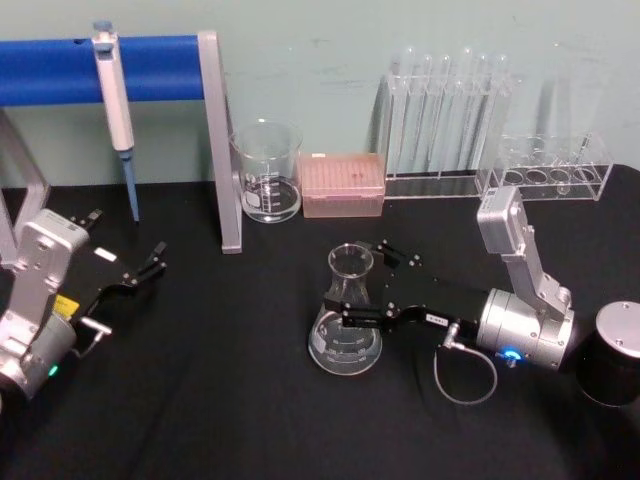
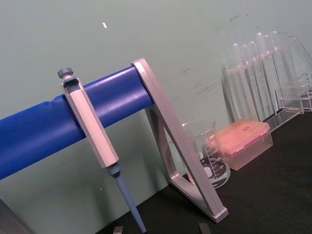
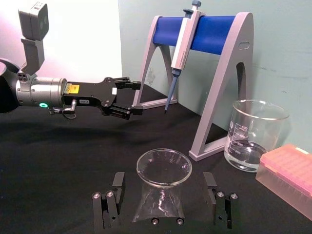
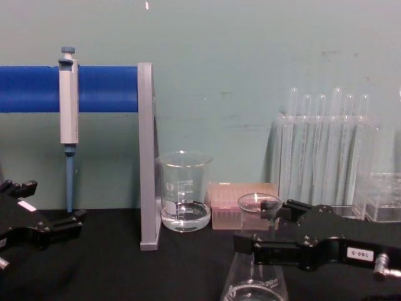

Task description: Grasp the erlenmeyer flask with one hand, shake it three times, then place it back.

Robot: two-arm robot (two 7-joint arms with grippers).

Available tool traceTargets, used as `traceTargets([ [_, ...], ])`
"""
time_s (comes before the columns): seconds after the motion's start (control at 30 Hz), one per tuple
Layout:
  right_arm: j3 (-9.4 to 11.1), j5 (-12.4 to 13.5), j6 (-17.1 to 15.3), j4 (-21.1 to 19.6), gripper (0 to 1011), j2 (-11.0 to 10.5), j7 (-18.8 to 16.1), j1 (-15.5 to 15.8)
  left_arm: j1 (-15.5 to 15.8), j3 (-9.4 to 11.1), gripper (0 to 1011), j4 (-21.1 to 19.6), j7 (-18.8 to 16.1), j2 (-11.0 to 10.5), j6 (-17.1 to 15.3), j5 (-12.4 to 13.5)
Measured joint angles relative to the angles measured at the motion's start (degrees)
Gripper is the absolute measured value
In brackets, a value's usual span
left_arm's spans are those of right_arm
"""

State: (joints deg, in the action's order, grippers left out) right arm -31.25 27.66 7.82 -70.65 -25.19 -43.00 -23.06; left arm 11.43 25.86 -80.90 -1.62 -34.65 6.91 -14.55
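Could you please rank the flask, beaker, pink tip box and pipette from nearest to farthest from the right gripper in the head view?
From the right gripper:
1. Erlenmeyer flask, between its open fingers.
2. Pink tip box, behind it.
3. Beaker, left of the box.
4. Pipette, far left on the blue stand.
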Motion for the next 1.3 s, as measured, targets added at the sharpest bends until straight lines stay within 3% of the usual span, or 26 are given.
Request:
traceTargets([
  [0.17, 0.00, 0.00, 0.00, -0.01, 996, 0.00, 0.00, 0.00, 0.00, 0.00, 1001, 0.00, 0.00, 0.00, 0.00, 0.00],
  [0.37, 0.00, 0.00, 0.00, -0.01, 902, 0.00, 0.00, 0.00, 0.00, 0.00, 1001, 0.00, 0.00, 0.00, 0.00, 0.00],
  [0.87, 0.00, 0.00, 0.00, -0.01, 456, 0.00, -0.01, 0.01, 0.00, 0.00, 1001, 0.00, 0.00, 0.00, 0.00, 0.00],
  [1.3, 0.00, 0.00, 0.00, -0.01, 456, 0.00, -0.01, 0.01, 0.00, 0.00, 1001, 0.00, 0.00, 0.00, 0.00, 0.00],
])
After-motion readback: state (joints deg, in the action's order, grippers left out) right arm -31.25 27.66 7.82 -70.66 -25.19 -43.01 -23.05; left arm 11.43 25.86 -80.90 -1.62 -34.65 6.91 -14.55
